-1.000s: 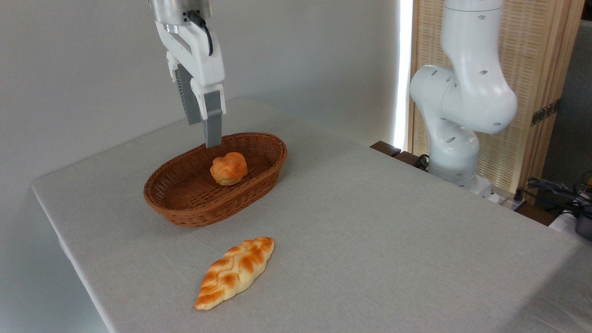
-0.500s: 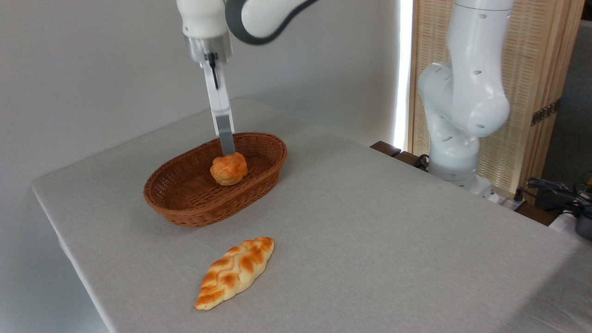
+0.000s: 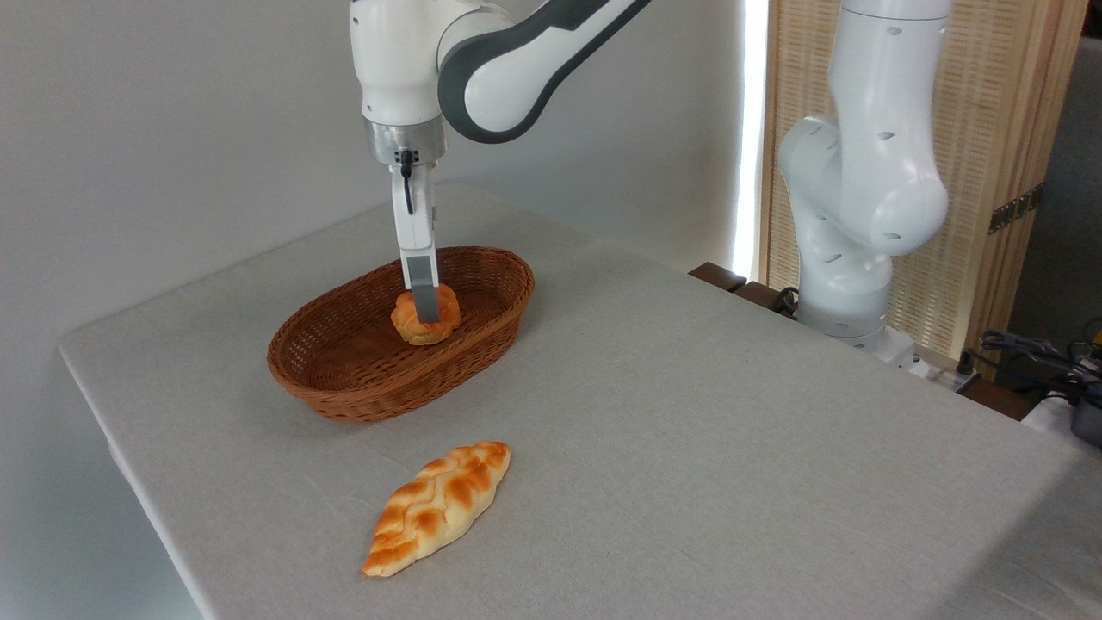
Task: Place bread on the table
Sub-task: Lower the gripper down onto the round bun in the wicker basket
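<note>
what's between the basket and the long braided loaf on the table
Nothing: in the camera view only bare grey table cloth separates the basket from the loaf.

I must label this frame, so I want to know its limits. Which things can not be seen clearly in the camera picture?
- Claw: seen edge-on, so only the near finger shows; whether it is open or shut on the bread cannot be told.
- Bread: its middle is hidden by that finger.
- Basket: its near wall hides part of the floor inside.
- Table: cut off by the bottom and right edges.
- Long braided loaf: fully visible.
</note>
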